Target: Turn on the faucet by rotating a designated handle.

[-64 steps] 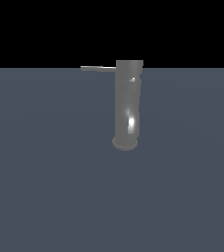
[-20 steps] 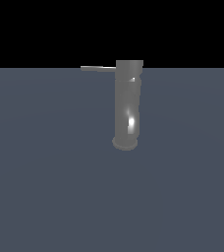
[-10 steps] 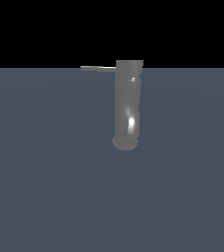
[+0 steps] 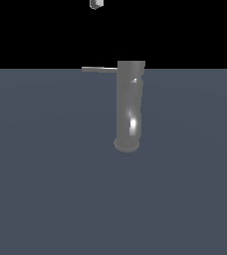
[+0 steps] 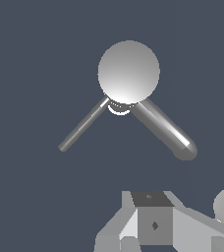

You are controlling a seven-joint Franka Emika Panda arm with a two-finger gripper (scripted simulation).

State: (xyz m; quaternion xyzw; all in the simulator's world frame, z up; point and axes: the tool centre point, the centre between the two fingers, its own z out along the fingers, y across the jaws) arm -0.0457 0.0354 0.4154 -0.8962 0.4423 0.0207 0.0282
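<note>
White hand (image 4: 96,4) high above thin flat grey handle (image 4: 99,69), which juts from tall grey metallic faucet (image 4: 130,107) toward exterior view's left; grip state indiscernible.

A flat slate-blue floor (image 4: 46,199) stretches under a plain black backdrop (image 4: 185,30)

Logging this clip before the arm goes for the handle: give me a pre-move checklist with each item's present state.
1. Handle in view, sticking out sideways from the faucet top: ok.
2. Faucet upright on its base: ok.
3. Gripper clear of the handle, high above it at the exterior view's top edge: ok.
4. Gripper roughly over the handle: ok in the exterior view; depth cannot tell.
5. Fingers open or shut: cannot tell.
6. Second, thicker bar in the wrist view kept apart from the thin handle: ok.
</note>
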